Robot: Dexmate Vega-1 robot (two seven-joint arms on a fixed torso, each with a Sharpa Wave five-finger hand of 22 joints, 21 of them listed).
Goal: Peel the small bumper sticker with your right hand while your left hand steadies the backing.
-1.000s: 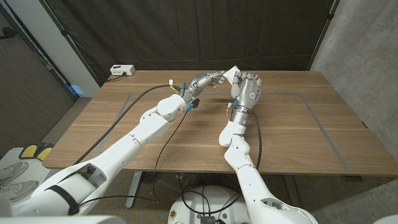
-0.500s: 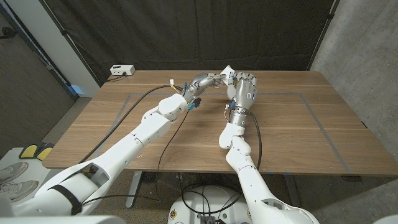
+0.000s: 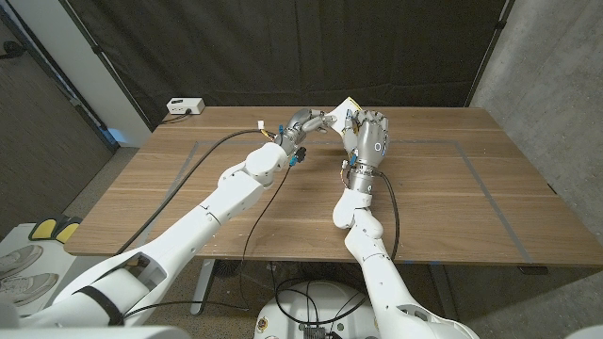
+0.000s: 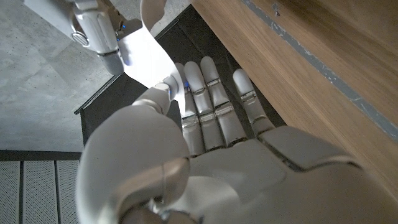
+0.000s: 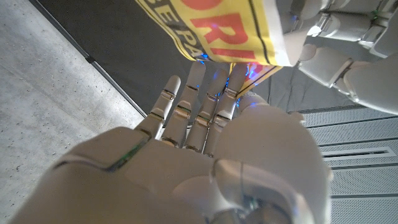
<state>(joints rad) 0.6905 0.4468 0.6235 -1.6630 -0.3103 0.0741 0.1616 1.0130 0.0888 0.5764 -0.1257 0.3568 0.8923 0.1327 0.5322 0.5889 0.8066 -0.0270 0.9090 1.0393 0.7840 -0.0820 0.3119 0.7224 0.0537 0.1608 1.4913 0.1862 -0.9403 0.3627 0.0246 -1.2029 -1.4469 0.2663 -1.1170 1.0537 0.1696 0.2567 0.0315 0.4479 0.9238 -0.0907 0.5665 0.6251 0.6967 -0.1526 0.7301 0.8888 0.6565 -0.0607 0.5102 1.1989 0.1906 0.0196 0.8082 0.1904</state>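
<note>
White-silver right hand (image 3: 370, 136) is seen upper centre of the head view, fingertips touching the edge of the yellow bumper sticker w/ red lettering (image 5: 230, 31). Sticker is held in mid-air betw. both hands, above the wooden table (image 3: 452, 198); long axis runs up-right. Left hand (image 3: 306, 123), just beside at frame left, pinches its white backing (image 4: 144, 56). Right hand judged nearer the peel edge.

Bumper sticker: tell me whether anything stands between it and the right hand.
Nothing visible does. The right hand is already at the bumper sticker, fingertips on its edge, while the left hand holds it from the other side, above the table.
</note>
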